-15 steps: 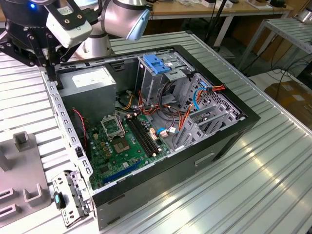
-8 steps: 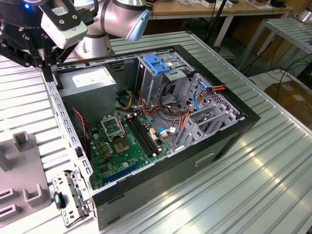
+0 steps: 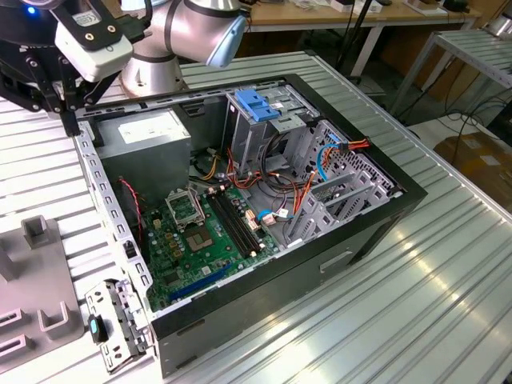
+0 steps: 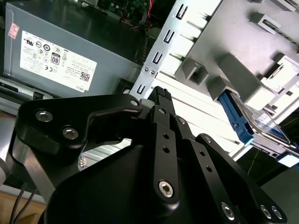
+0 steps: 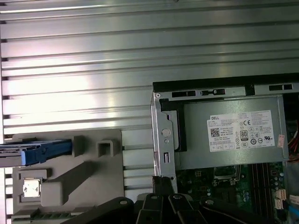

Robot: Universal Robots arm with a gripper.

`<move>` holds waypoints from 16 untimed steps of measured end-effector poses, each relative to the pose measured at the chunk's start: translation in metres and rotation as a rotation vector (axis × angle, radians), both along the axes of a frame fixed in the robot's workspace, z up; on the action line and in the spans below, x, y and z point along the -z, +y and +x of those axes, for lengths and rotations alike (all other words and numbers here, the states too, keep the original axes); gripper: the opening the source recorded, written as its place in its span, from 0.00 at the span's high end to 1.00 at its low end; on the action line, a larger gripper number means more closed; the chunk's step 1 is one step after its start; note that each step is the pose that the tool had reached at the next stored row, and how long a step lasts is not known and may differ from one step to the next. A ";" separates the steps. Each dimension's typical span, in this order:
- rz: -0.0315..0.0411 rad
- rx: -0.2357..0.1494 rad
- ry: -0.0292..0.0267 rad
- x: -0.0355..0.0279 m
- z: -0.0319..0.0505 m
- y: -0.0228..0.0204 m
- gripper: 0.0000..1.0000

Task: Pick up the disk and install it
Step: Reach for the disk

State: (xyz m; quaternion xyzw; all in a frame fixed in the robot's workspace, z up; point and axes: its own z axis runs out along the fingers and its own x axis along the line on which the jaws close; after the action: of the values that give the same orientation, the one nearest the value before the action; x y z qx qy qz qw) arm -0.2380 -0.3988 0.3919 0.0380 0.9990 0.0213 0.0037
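- Hovering by the back corner of the computer case [image 5: 201, 86], gripper [image 5: 163, 183] pinched shut on nothing, well apart from the disk [image 5: 42, 150].
- Disk seemingly on edge in the grey fixture [image 5: 107, 186] on the ribbed table [image 5: 93, 56] beside the case, 1 blue rail showing, fixture posts close by.
- Likely to shove or tip the disk if lowered onto it with pads closed like this: no gap to straddle it.
- Could clip a fixture post or the case's metal edge, with little room near both.
- At the drive cage [image 3: 258, 112], a real chance of snagging the loose cables [image 3: 302, 188], or of jamming a rail if tilted.
- Might slip if pinched off-centre on smooth metal.
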 end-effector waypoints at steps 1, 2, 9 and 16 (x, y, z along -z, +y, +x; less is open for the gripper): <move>0.0000 0.000 0.0000 0.0001 -0.0017 0.0004 0.89; 0.0001 0.000 0.0000 0.0002 -0.0040 0.0011 0.89; 0.0001 0.001 0.0022 0.0013 -0.0168 0.0121 0.89; -0.0416 0.001 0.0030 0.0082 -0.0362 0.0267 0.89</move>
State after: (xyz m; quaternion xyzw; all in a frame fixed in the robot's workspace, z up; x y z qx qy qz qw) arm -0.2743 -0.3721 0.3837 0.0383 0.9993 0.0005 0.0029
